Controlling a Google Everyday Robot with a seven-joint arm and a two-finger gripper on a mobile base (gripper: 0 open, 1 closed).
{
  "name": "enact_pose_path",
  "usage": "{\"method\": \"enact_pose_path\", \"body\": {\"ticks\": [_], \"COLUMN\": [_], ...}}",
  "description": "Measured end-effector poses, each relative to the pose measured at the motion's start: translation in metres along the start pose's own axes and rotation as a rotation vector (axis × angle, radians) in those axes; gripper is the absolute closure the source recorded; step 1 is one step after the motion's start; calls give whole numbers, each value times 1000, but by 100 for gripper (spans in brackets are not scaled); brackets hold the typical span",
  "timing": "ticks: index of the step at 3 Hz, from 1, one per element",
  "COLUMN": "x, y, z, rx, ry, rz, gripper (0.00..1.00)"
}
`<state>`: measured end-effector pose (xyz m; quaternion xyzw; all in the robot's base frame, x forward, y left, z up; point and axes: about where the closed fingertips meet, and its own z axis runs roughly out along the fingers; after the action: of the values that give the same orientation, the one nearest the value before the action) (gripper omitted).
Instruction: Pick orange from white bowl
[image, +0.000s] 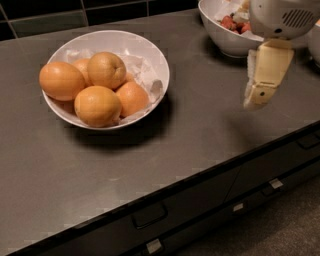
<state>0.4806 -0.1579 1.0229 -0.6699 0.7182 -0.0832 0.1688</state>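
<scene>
The white bowl (148, 48), wide and lined with crumpled white paper, sits on the dark counter at the left. It holds several round fruits. The orange (106, 69), dull golden with a small dark dimple, lies on top toward the back of the pile. A deeper-orange oval fruit (61, 80) is to its left, and a brighter yellow-orange one (97, 105) is in front. My gripper (254, 99) hangs at the upper right, above the counter, well to the right of the bowl and apart from it. It holds nothing that I can see.
A smaller, deeper white bowl (223, 46) with red pieces inside stands at the back right, just behind my gripper. The counter's front edge (200, 176) runs diagonally, with dark drawers and handles (148, 215) below it.
</scene>
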Motion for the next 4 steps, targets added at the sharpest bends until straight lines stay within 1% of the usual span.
{"method": "enact_pose_path", "body": {"ticks": [1, 2, 3, 4], "x": [-43, -86, -90, -108], "y": [-14, -18, -21, -29], "z": [10, 33, 30, 33], "rx": [-27, -76, -55, -53], "ry": [-31, -96, -106, -116], "rz": [-113, -218, -219, -263], "gripper": [0, 0, 0, 0]}}
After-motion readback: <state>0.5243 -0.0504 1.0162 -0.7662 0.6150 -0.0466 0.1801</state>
